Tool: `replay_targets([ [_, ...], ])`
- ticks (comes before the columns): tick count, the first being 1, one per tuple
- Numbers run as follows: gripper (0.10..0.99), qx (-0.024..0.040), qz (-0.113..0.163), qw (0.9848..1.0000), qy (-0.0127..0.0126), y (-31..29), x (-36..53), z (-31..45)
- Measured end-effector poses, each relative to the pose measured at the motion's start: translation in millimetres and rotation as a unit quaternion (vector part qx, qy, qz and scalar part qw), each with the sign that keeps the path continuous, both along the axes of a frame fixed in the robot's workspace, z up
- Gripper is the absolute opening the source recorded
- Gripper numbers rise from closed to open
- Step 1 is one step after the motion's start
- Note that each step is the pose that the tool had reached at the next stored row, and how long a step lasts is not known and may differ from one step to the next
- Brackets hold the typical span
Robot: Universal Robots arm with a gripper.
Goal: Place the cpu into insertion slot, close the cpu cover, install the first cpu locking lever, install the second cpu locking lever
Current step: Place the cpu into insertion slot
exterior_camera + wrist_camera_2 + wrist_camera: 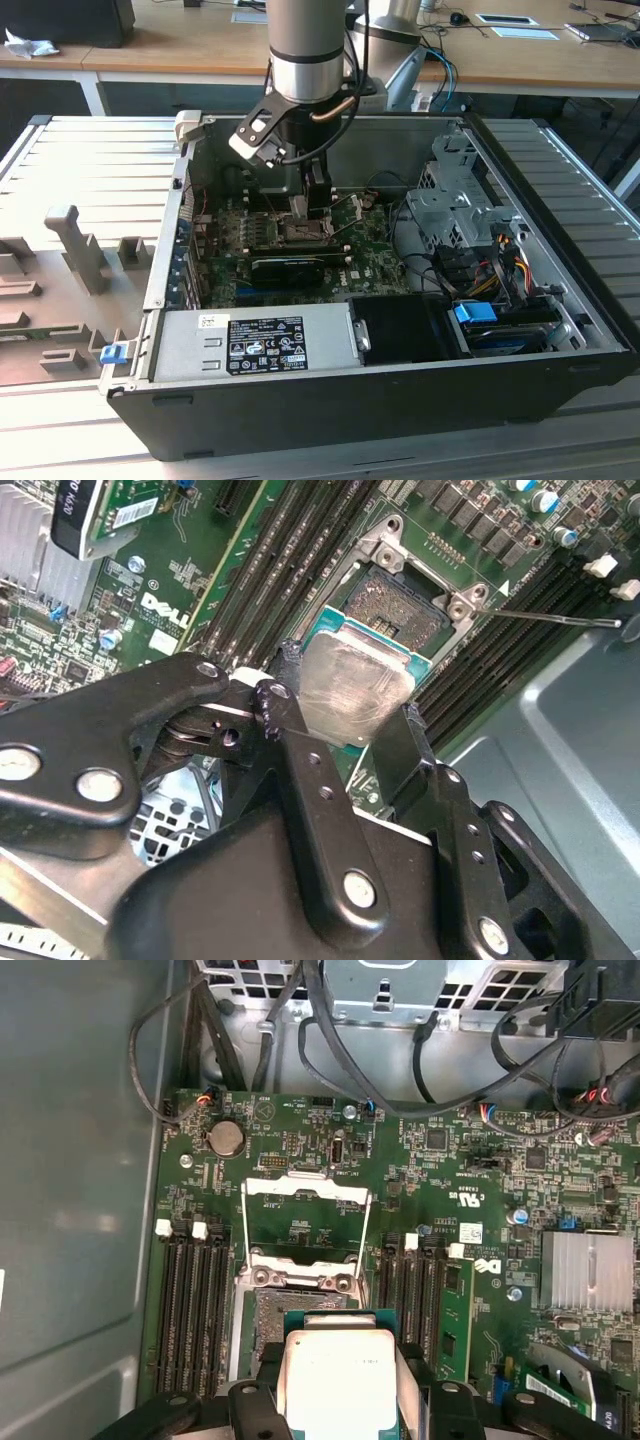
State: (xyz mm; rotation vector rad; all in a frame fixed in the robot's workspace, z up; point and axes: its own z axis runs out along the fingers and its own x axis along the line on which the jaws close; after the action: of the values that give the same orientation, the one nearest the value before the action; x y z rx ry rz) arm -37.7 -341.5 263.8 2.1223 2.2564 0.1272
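The arm points straight down, wrist vertical, with the gripper at its lower end. Its two black fingers clamp opposite edges of the cpu, which seems to sit level between them.

We see most of the square metal socket below the black gripper, centre of the exterior view. The first wrist view's edge crops the silvery-grey square cpu.

Bright daylight; glare on cpu top; case interior shadowed
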Motion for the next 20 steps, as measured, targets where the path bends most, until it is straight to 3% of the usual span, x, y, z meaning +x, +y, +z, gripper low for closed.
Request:
replay_targets([
  [16,0.529,0.0000,0.000,1.0000,0.0000,0.1,0.0,-7.3],
  [20,0.529,0.0000,-0.006,1.0000,0.0000,3.6,-0.1,-10.1],
])
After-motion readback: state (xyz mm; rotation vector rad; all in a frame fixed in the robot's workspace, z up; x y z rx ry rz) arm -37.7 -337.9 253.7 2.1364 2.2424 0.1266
